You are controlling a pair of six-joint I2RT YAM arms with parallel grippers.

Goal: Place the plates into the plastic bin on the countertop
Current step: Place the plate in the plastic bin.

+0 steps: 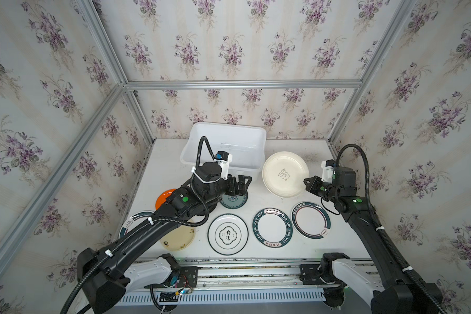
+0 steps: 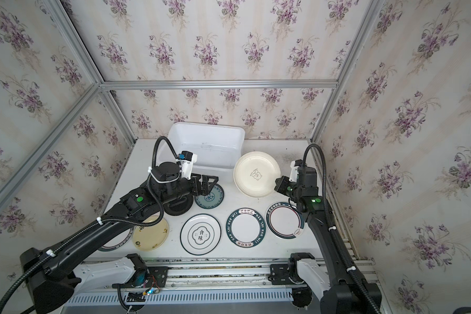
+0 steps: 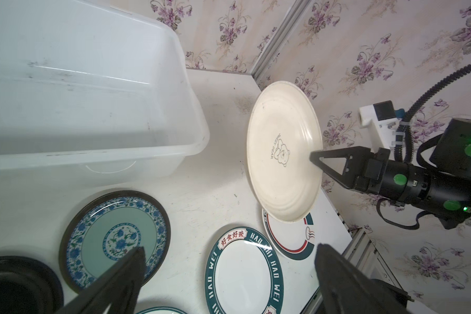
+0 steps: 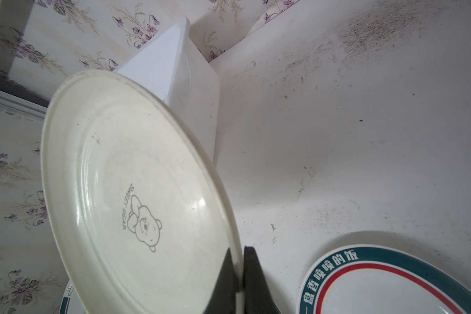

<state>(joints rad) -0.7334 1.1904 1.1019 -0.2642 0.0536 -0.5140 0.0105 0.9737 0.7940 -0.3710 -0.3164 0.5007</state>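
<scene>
Along the bottom of both top views, at the near edge of the counter (image 1: 259, 198), a character plate (image 1: 228, 234) and a green-rimmed plate (image 1: 272, 227) lie flat among others. Past them, right of centre, the right tool (image 1: 307, 181) is clamped on the edge of the cream plate (image 1: 284, 174), which hangs tilted above the counter just beside the bin (image 1: 229, 125) at the back. Left of centre, the left tool (image 1: 241, 185) gapes wide and empty over a blue-patterned plate (image 1: 234, 201), close to the bin's near wall.

The carry likely goes best by holding the plate steady in the right tool while the left tool comes in, grips its free edge and takes it over, the right tool then letting go.

The right wrist view shows the fingers (image 4: 225, 282) on either face of the rim; the top views give only contact. The left wrist view shows how steeply the plate tilts.
</scene>
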